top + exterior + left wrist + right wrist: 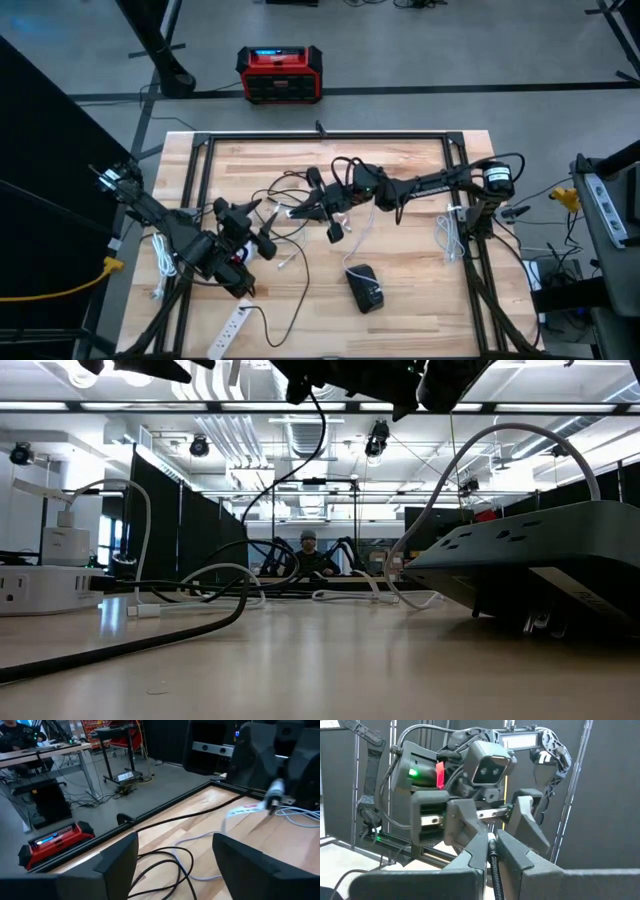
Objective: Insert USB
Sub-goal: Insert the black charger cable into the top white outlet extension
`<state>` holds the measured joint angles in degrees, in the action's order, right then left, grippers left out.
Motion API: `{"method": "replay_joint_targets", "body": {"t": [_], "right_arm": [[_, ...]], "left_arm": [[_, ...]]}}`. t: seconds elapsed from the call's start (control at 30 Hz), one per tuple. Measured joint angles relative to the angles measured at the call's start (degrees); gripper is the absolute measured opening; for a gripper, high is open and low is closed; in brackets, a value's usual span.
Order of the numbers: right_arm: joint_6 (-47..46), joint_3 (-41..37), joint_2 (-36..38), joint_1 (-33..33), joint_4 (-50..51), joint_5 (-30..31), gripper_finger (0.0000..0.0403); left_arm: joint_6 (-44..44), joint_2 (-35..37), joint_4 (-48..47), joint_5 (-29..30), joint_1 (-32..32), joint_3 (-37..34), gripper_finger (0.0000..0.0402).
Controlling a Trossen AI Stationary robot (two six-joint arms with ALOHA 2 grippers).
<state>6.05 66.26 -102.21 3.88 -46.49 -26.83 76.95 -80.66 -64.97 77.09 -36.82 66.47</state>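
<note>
The right hand [490,851] is clamped on the thin black USB cable [494,865]; the left hand [175,865], facing it, stands apart and empty — a slight misalignment could jam the plug.

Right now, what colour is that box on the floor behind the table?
The box is red with black edges, clearest in the high view.

The connector end of the black cable [493,865] I pinch in my right gripper [491,851] is hidden between its fingers; type indeterminate. In the low view my arms are cut off by the upper edge. The white power strip [540,555] runs off-frame.
</note>
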Motion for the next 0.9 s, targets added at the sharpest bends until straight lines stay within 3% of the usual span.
{"method": "replay_joint_targets", "body": {"t": [0.1, 0.4, 0.67, 0.9], "right_arm": [[0.0, 0.0, 0.0, 0.0, -0.2, 0.0, 0.0014], [0.0, 0.0, 0.0, -0.4, -0.5, -0.1, 0.0014], [0.3, 0.0, 0.0, -1.2, -0.6, -0.1, 0.0014], [0.3, 0.1, 0.0, -1.4, -0.6, -0.1, 0.0014]], "left_arm": [[-3.3, 0.0, 3.2, 0.1, -0.6, -0.3, 0.0246], [-27.4, 0.2, 23.2, -1.4, -2.0, -0.4, 0.0213], [-29.2, 1.2, 25.1, -1.1, -1.9, -0.4, 0.019], [-32.4, 1.7, 27.8, -1.7, -2.1, -0.4, 0.0145]]}}
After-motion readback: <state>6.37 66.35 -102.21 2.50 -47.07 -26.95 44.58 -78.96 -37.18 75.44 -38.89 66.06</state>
